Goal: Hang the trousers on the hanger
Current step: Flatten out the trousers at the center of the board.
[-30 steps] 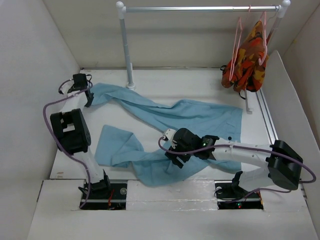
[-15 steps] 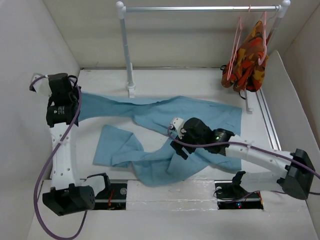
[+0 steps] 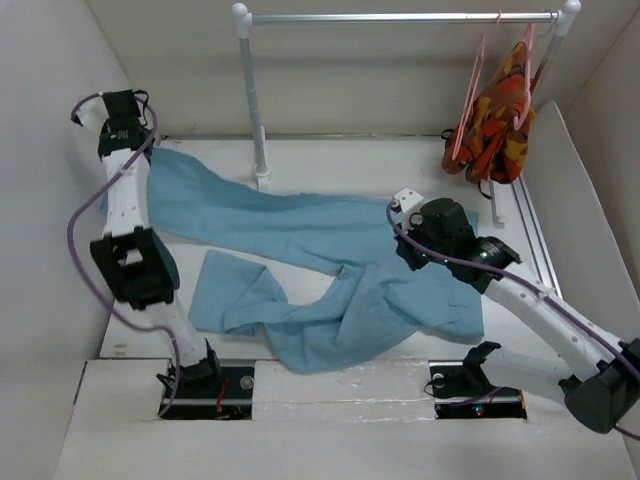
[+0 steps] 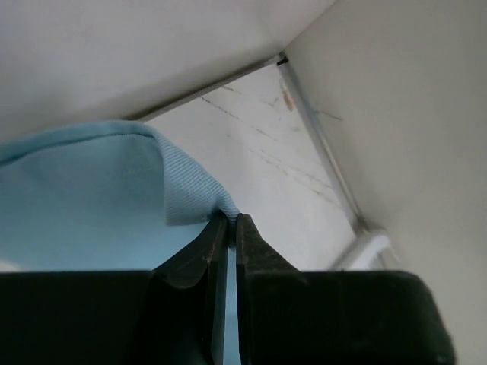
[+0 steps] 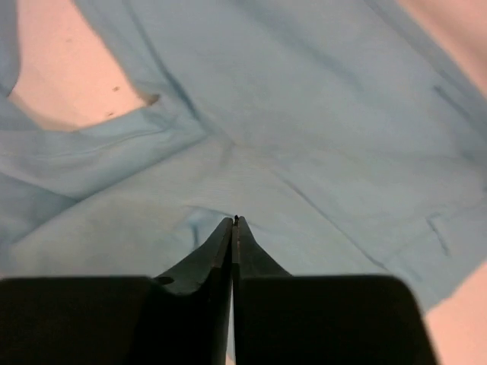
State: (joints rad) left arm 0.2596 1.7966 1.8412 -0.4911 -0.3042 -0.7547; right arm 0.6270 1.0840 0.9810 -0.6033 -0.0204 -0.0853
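Pinching the hem of one trouser leg, the left claw (image 4: pixel 230 218) is clenched on the trousers (image 3: pixel 300 225); the left wrist view shows a strip of blue cloth caught between its two black fingers (image 4: pixel 194 262). That arm reaches to the far left corner of the table (image 3: pixel 350 160), close by the side wall (image 3: pixel 50 150), and the held leg runs from there across the table toward the middle. The other leg lies folded back on itself at the near left, and the wide upper part of the trousers is spread out at the right. The right claw (image 5: pixel 233 220) points down over this upper part, just above a seam, its fingers pressed tight together; no cloth is nipped between them. The hanger (image 3: pixel 473 95), thin and pale pink, hangs by its hook from the rail (image 3: pixel 400 17) at the far right, well apart from the trousers. Just beside it on the same rail a second hanger (image 3: pixel 527 75) carries the orange and red patterned garment (image 3: pixel 500 115)
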